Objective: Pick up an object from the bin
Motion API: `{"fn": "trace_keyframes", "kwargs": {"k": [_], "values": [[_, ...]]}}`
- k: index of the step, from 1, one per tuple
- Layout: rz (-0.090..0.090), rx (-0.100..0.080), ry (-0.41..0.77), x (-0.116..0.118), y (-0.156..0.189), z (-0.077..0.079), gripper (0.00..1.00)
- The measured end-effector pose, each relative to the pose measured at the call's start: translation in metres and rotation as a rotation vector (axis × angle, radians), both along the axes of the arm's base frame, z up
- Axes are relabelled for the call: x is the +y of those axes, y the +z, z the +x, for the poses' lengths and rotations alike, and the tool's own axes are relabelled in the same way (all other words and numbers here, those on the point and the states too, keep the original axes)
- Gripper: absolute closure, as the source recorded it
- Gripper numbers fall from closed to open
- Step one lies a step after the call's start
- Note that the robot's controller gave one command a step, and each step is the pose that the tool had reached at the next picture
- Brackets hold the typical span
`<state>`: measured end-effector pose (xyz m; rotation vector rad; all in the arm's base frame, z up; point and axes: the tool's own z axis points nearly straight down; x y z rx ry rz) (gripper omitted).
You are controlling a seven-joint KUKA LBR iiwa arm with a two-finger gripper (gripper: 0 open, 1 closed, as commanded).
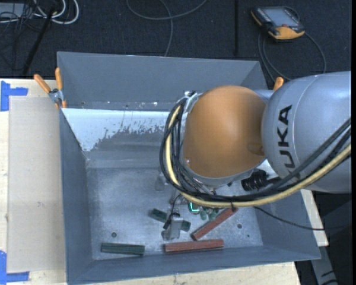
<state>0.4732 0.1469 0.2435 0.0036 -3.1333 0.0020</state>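
Well to the left of the jaws and a little nearer the front wall of the bin [74, 218], a dark green bar [123, 249] lies flat on the floor by itself. Another dark green bar lies across beneath or between the jaws, showing on both sides of them, close enough that it may be touching them.

The jaws are low over the bin floor, under the arm's orange cover [222, 132]. Cables and shadow hide their tips, so I cannot tell whether they are spread, pressed together or pinching anything.

Just in front of them and slightly right lies a flat reddish-brown bar [193, 246]. A second reddish-brown bar [214, 223] lies tilted just to their right.

This looks like the reach-and-close step, with nothing lifted yet. The likeliest target is the dark green bar at the jaws. The next move calls for closing firmly on one thing, then lifting straight up without dragging the neighbouring bars.
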Motion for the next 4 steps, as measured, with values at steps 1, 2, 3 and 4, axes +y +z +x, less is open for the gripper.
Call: {"fn": "trace_keyframes", "kwargs": {"k": [1, 2, 3, 4], "values": [[0.001, -0.007, -0.004, -0.001, 0.003, 0.002, 0.00], [0.003, -0.012, -0.005, -0.017, -0.056, 0.008, 0.00], [0.001, -0.009, -0.136, -0.018, -0.115, 0.006, 0.00], [0.002, -0.009, -0.295, -0.051, -0.161, 0.034, 0.00]]}}
